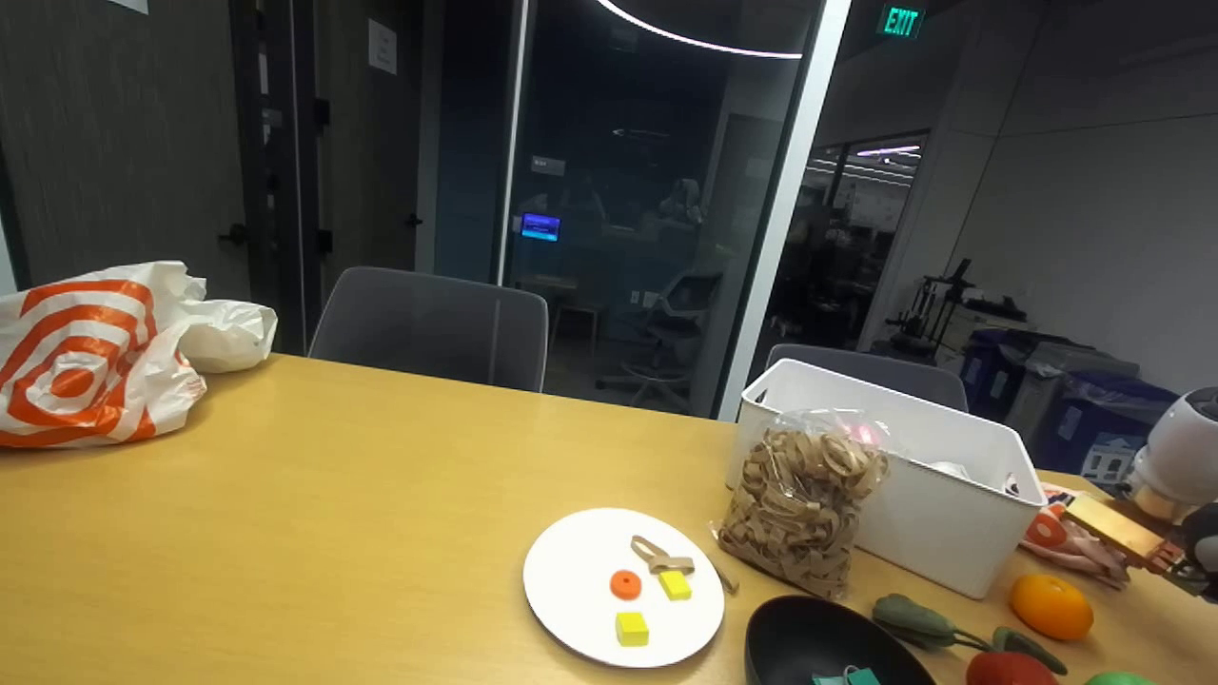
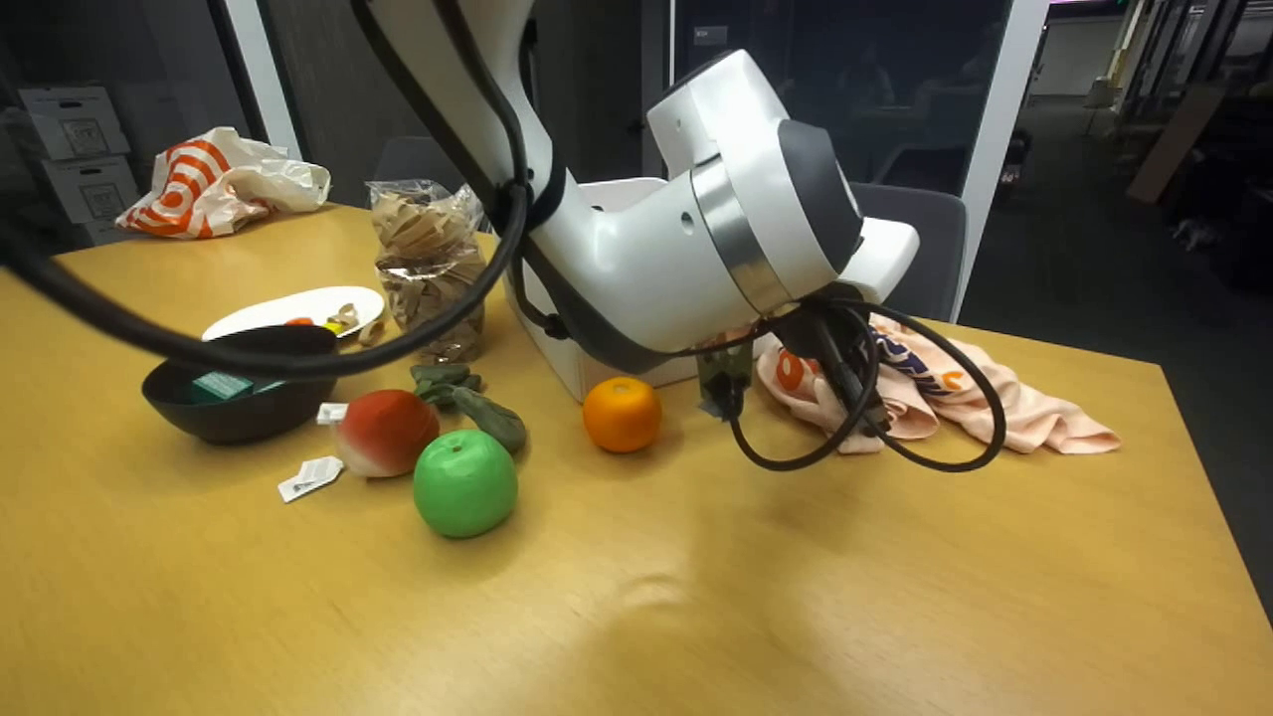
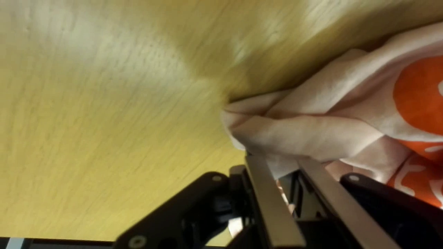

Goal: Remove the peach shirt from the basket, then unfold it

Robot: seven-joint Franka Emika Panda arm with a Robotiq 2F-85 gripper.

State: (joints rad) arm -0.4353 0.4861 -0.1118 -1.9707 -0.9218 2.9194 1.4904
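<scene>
In an exterior view: yellow wood tabletop [image 2: 398,617], its right-hand edge slanting down the scene, dark floor [image 2: 1084,278] beyond. The peach shirt [image 2: 1034,418] lies rumpled on the wood, outside the white basket [image 2: 627,195]; its right end stops short of that edge, a strip of wood between. Broad open stretch in the foreground, shadowed in the middle. The arm [image 2: 617,268] crosses in front of the basket and hides part of the shirt. Orange [image 2: 623,415] just beside the basket's near corner; green apple [image 2: 465,484] farther left, well apart from the cloth.

Wrist view: gripper [image 3: 281,159] at a bunched end of the shirt, fingers [image 3: 274,205] a narrow gap apart, cloth showing at the tips. Whether they pinch it I cannot tell. Open wood to the left and above; a tabletop edge along the bottom left.

In an exterior view: shirt partly seen past the basket's right end. Bag of brown strips [image 1: 804,504] stands at the basket's long side, white plate [image 1: 571,571] near it. Wide reach of wood from there to the plastic bag [image 1: 86,366], far left. Grey chairs [image 1: 428,328] along the far edge. Behind: glass panels [image 1: 647,143], dark door [image 1: 124,171], green EXIT sign [image 1: 900,21]; dim room.
</scene>
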